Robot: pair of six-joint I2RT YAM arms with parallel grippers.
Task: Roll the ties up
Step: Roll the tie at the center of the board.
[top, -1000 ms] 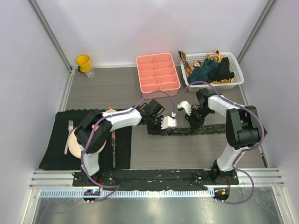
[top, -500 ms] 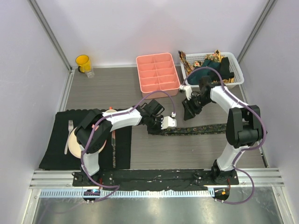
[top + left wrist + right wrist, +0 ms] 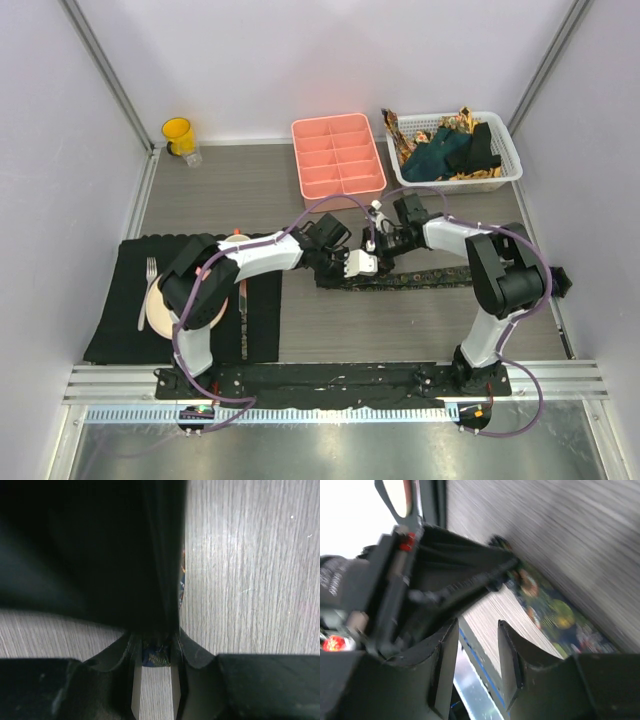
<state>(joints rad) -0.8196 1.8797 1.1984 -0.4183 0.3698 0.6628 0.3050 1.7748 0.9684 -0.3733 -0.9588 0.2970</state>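
A black placemat (image 3: 120, 330) with a plate (image 3: 157, 303) and a fork (image 3: 148, 285) on it lies well to the left of the left gripper (image 3: 357, 263), reaching nearer the arm bases than it does. The dark patterned tie (image 3: 420, 277) lies flat on the table, running out to the right of that gripper. Its left end is at the gripper. The left gripper's jaws are nearly closed and pinch a small fold of the patterned fabric. The dark right gripper fills much of the left wrist view just beyond the fingers.

Just behind the left gripper and slightly to the right hangs the right gripper (image 3: 376, 238). Its fingers (image 3: 444, 670) are parted with only table showing between them, so it holds nothing. The tie passes just beside them.

Farther back, beyond both grippers, stands a pink divided tray (image 3: 345, 192). To its right is a white basket (image 3: 505, 165) holding the other ties (image 3: 440, 152), teal, black and gold-brown. A yellow cup (image 3: 178, 132) sits far to the left.
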